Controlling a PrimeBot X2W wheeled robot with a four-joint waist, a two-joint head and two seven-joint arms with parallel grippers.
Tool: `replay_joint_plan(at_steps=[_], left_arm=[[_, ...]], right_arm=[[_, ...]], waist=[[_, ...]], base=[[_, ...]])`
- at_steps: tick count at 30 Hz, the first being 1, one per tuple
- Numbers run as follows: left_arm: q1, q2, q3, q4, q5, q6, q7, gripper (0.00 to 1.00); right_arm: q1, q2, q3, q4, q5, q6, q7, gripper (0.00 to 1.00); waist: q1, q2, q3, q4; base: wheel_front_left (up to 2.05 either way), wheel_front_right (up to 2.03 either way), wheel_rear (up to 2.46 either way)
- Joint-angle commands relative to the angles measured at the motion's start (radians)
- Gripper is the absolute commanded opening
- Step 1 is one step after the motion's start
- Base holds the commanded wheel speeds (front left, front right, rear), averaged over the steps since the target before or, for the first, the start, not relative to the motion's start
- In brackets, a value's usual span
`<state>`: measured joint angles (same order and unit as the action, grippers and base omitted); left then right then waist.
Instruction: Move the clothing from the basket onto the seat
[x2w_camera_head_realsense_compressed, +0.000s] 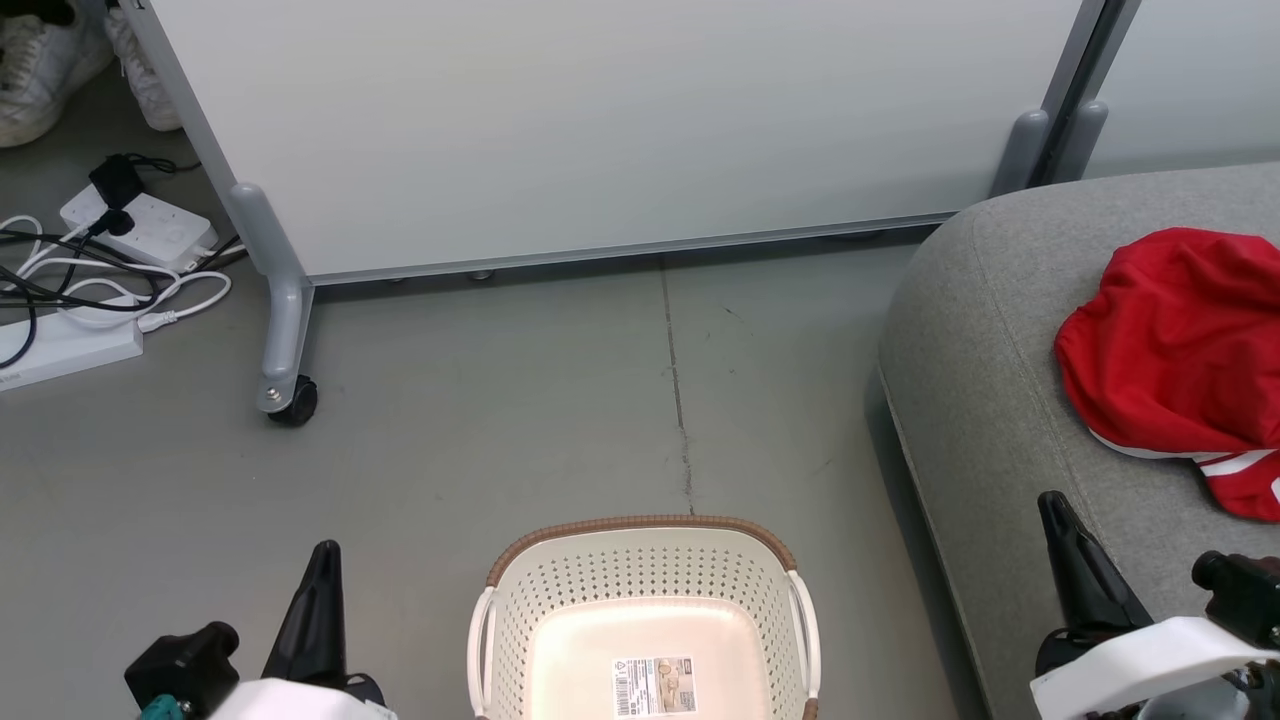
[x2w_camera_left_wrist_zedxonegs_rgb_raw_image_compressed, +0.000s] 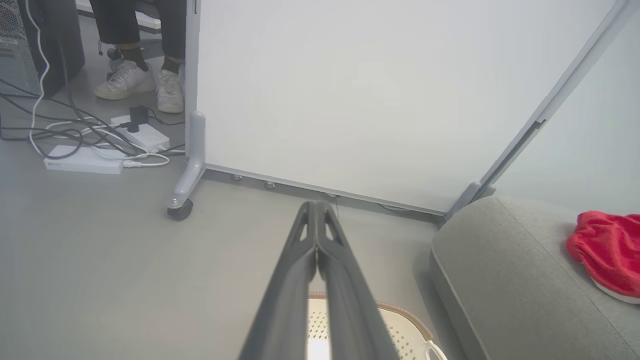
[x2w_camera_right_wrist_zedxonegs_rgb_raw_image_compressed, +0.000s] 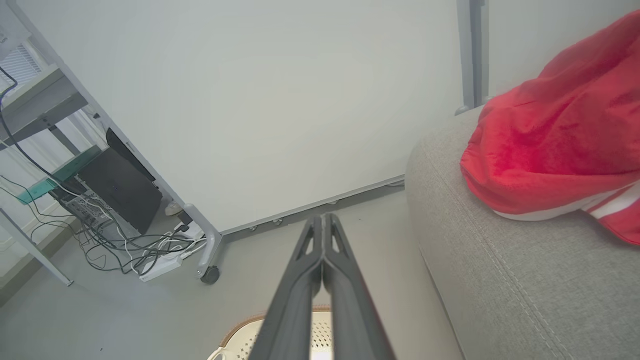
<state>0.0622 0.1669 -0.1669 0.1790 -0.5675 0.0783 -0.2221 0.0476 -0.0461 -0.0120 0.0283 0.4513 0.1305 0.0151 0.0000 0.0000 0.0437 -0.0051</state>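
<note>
Clothing: 1 red heap on seat | basket: 1 | seat: 1

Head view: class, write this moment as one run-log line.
clothing: red heap on seat | basket: nothing in visible part | left gripper: shut, empty | right gripper: shut, empty

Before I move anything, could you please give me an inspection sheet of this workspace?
Surface: grey floor, with one crack line beyond the basket.
Job's things: clothing lies on the seat; basket stands on the floor, no clothing in its visible part.
Clutter: nothing seen.
Grippers: left gripper shut, right gripper shut, both holding nothing.
Cables: tangled cables and power strips on the floor, far left.
Surroundings: wheeled partition panel behind; a person's shoes beyond it.
</note>
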Motion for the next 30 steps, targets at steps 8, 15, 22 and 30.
replay_joint_plan(at_steps=[8, 15, 22, 30], left_arm=[[-0.062, -0.009, 0.031, 0.007, -0.135, -0.030, 0.021, 0.00], [-0.083, -0.020, 0.048, 0.021, -0.230, -0.049, 0.037, 0.00], [-0.104, -0.031, 0.063, 0.035, -0.318, -0.066, 0.053, 0.00], [-0.126, -0.040, 0.080, 0.049, -0.412, -0.085, 0.069, 0.00]], right_arm=[[-0.066, -0.019, -0.018, 0.043, 0.155, 0.000, 0.023, 0.00], [-0.098, -0.023, -0.031, 0.083, 0.261, 0.000, 0.042, 0.00], [-0.127, -0.026, -0.044, 0.120, 0.359, 0.000, 0.060, 0.00], [-0.158, -0.028, -0.061, 0.160, 0.459, 0.000, 0.080, 0.00]], waist=[[0.0000, 0.0000, -0.002, 0.000], [0.0000, 0.0000, -0.004, 0.001], [0.0000, 0.0000, -0.006, 0.001], [0.0000, 0.0000, -0.009, 0.002]], base=[[0.00, 0.00, 0.00], [0.00, 0.00, 0.00], [0.00, 0.00, 0.00], [0.00, 0.00, 0.00]])
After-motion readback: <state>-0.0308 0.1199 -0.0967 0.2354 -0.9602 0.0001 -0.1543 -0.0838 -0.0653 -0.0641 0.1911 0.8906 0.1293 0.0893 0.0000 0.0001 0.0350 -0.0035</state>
